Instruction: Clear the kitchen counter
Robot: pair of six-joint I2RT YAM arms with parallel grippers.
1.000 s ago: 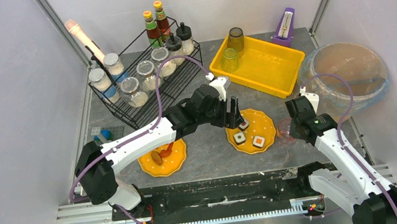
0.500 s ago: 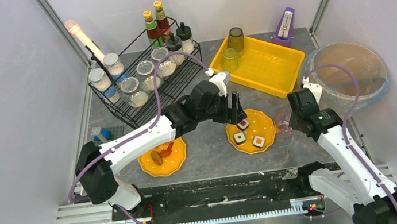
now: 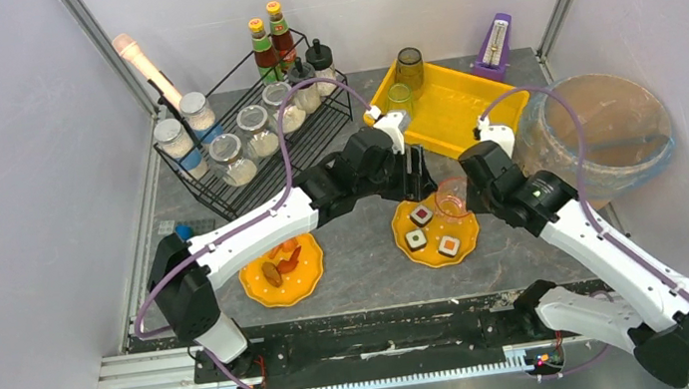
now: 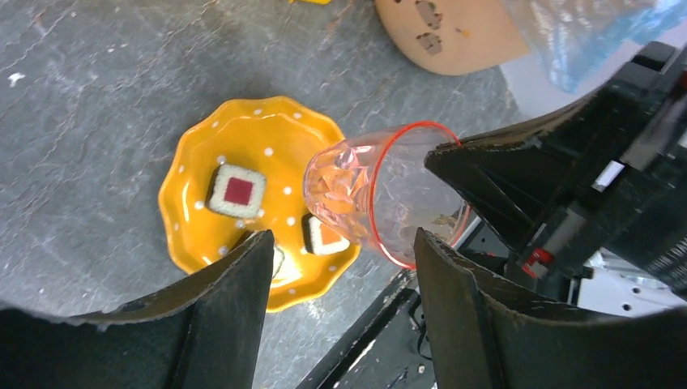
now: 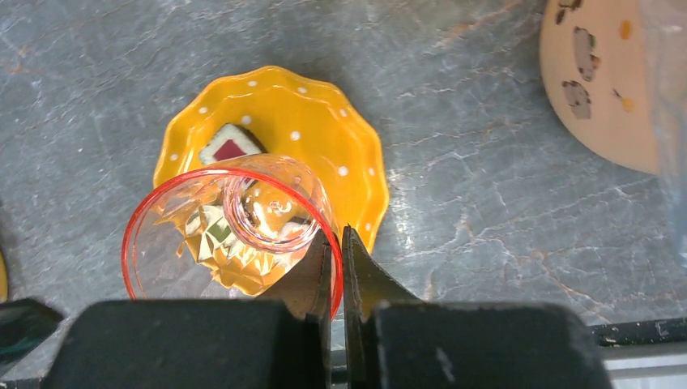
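The kitchen counter (image 3: 359, 258) is a dark-grey stone-look top. My right gripper (image 3: 462, 195) is shut on the rim of a clear pink cup (image 3: 451, 199) and holds it tilted above an orange dotted plate (image 3: 465, 224) with three sushi pieces. In the right wrist view the jaws (image 5: 336, 239) pinch the cup's red rim (image 5: 235, 219) over the plate (image 5: 324, 134). My left gripper (image 3: 416, 181) is open and empty just left of the cup. In its wrist view (image 4: 342, 239) the cup (image 4: 364, 190) lies beyond its fingers, above the plate (image 4: 194, 154).
A second orange plate (image 3: 305, 265) with food lies at the left. A black wire rack (image 3: 309, 144) of jars and bottles stands at the back left. A yellow tray (image 3: 461, 119) holds two cups. A plastic-lined bowl (image 3: 603, 125) is at the right.
My right gripper lifted the pink cup from the counter right of the sushi plate and swung it left over the plate. My left gripper shifted slightly back and right.
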